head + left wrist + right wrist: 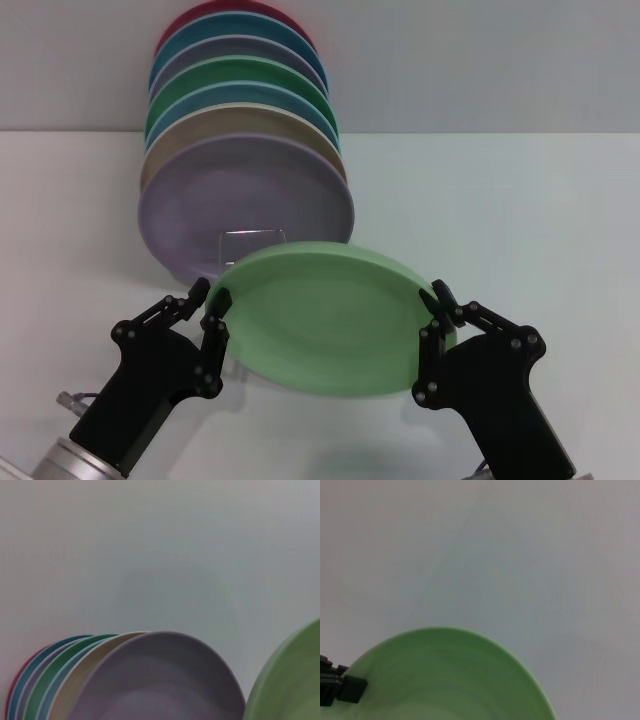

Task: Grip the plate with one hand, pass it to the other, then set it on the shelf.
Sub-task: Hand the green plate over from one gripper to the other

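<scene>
Right gripper clamped on round matte mint-green plate [325,318]: left gripper [214,308] closing on one rim, right gripper [436,312] opposite. Behind, thin wire shelf [254,237] fronting upright lilac plate [245,205].

Plate [325,318] is hanging tilted above the table [520,220], rim caught only at the right end. Left gripper [208,308] is closing around the rim at plate's 9 o'clock, right gripper [437,312] is pinching it at 3 o'clock. At plate's 12 o'clock the shelf [254,240] is showing only its small front loop, just beyond the rim. Stack of upright plates [240,140] is leaning on it toward 11 o'clock, lilac plate [245,195] sitting frontmost.
</scene>
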You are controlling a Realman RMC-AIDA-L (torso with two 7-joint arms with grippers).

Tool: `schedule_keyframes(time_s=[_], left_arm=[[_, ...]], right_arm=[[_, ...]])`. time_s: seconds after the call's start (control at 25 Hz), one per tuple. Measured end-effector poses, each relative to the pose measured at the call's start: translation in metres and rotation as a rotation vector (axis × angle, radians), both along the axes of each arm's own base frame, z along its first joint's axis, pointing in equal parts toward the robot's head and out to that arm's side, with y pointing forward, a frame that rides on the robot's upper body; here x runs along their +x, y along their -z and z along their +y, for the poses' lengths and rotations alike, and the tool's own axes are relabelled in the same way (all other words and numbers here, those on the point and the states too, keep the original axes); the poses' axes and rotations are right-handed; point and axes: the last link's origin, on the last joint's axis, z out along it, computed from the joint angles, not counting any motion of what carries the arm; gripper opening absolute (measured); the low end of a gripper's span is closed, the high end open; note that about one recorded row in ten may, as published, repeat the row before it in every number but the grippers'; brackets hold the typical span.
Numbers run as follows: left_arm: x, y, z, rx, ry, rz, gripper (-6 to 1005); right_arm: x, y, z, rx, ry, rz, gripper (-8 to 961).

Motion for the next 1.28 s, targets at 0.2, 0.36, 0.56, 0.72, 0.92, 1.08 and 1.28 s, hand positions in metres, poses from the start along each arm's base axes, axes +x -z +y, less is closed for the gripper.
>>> schedule_keyframes(time_s=[0.2, 0.36, 0.56, 0.72, 0.92, 1.08, 1.28], left_arm=[[-0.0001, 0.0001, -0.0002, -0.002, 0.002, 0.003, 192], [-0.0005, 0.0001, -0.0003, -0.002, 0.003, 0.005, 161], [-0.0010, 0.0002, -0.0008, -0.005, 0.006, 0.009, 132], [-0.0007, 0.0002, -0.0005, -0.005, 0.008, 0.009, 111], [-0.0002, 0.0001, 0.0007, -0.007, 0.011, 0.010, 96], [-0.0003, -0.0004, 0.0013, -0.004, 0.010, 0.009, 83], [-0.0009, -0.0005, 0.0007, -0.003, 0.007, 0.010, 61]], right_arm=[[0.0000, 0.0000, 0.0000, 0.000, 0.000, 0.000, 19], [-0.0003, 0.0000, 0.0003, 0.001, -0.002, -0.001, 23], [-0.0008, 0.0004, 0.0003, 0.000, -0.002, -0.002, 32], [-0.0012, 0.0009, 0.0007, -0.002, -0.004, -0.003, 40], [-0.0011, 0.0016, 0.0009, -0.007, -0.003, -0.006, 49], [-0.0013, 0.0019, 0.0011, -0.009, -0.005, -0.007, 57], [-0.0013, 0.0021, 0.0010, -0.010, -0.005, -0.007, 66]])
